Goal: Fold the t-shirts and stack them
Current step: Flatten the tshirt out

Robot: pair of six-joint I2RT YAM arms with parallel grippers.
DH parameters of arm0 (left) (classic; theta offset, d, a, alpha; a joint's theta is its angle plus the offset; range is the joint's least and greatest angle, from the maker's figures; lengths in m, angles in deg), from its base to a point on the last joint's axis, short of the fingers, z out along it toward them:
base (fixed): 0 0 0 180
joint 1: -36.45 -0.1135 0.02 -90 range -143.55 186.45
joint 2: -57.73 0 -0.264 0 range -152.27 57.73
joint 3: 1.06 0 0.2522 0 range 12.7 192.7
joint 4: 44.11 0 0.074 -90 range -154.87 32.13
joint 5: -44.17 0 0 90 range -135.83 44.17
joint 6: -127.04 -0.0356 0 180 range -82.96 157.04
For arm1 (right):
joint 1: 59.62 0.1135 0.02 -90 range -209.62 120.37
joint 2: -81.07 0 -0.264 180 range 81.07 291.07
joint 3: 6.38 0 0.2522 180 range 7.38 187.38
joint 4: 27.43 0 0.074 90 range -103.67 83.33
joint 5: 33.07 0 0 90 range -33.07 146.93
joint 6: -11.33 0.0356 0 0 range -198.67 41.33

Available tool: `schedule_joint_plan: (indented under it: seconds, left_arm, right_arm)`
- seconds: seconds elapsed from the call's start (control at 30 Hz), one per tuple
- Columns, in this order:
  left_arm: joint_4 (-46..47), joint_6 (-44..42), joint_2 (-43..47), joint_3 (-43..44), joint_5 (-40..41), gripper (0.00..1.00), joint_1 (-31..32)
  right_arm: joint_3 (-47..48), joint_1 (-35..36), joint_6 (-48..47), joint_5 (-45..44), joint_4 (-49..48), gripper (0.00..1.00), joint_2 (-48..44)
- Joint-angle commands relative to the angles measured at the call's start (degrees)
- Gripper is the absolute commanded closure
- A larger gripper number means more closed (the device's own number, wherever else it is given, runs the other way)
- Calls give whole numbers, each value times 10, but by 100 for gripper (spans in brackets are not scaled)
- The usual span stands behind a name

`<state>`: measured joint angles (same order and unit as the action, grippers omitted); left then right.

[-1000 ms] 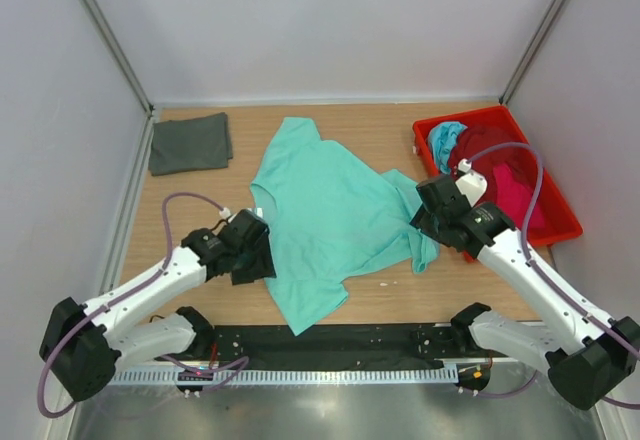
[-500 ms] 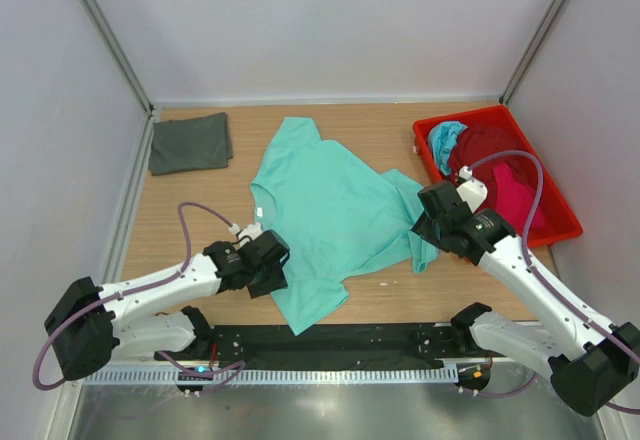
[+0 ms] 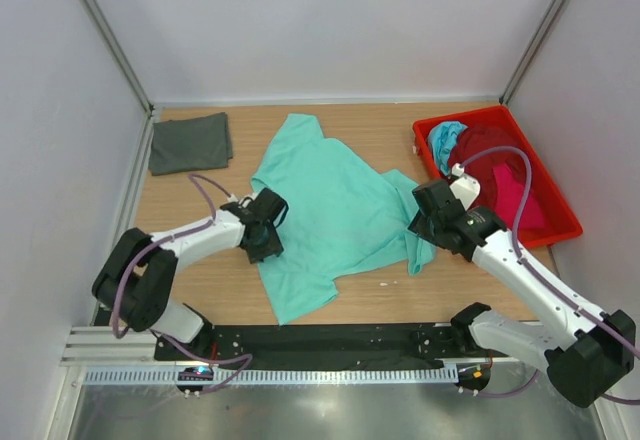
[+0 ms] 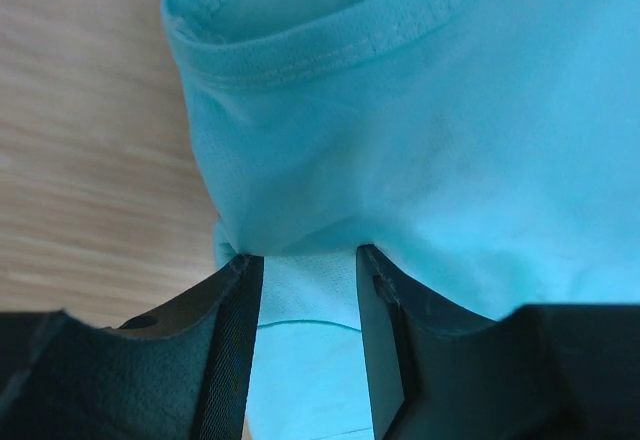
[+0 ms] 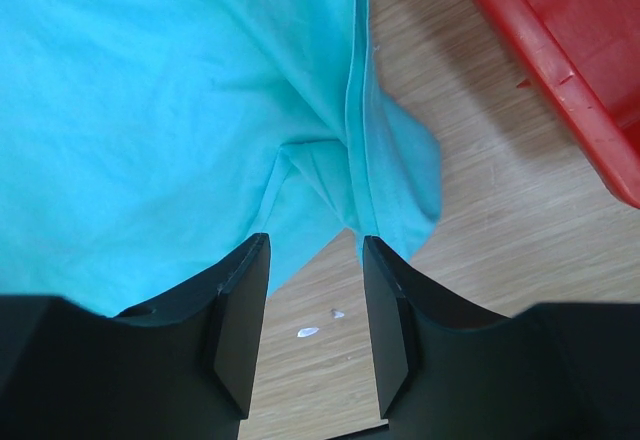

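A mint green t-shirt (image 3: pixel 330 210) lies spread and rumpled on the wooden table. My left gripper (image 3: pixel 268 242) sits at its left edge. In the left wrist view the jaws (image 4: pixel 305 260) stand apart with a layer of the mint cloth (image 4: pixel 420 110) lying between and over the fingertips, not pinched. My right gripper (image 3: pixel 422 228) hovers at the shirt's right sleeve. Its jaws (image 5: pixel 312 245) are open, with bare table between them and the sleeve's folded edge (image 5: pixel 390 180) just beyond the tips. A dark grey t-shirt (image 3: pixel 190 142) lies folded at the back left.
A red tray (image 3: pixel 545 225) at the back right holds turquoise (image 3: pixel 445 140), maroon (image 3: pixel 490 145) and pink (image 3: pixel 515 195) shirts; its rim (image 5: pixel 560 50) is close to my right gripper. Small white scraps (image 5: pixel 310 332) lie on the table by the sleeve.
My left arm swung from the shirt's lower hem up to its left edge, its jaws narrowing, and the shirt's lower corner shifted slightly left. The right gripper barely moved.
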<state>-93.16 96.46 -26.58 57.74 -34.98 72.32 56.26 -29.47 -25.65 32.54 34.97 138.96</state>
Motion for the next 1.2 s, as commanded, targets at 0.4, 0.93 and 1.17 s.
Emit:
schedule_joint_plan:
  seconds: [0.4,0.93,1.17]
  left_arm:
    - [-85,-162,-62,199,7,50,-88]
    - [-111,-29,227,-79,-53,47,-38]
    - [-68,-6,198,-130,-71,51,-37]
  right_arm:
    - [-8,-1,1,-8,-11,55,40]
    - [-106,31,92,106,-39,59,-12]
    - [-108,33,95,93,-30,59,-31]
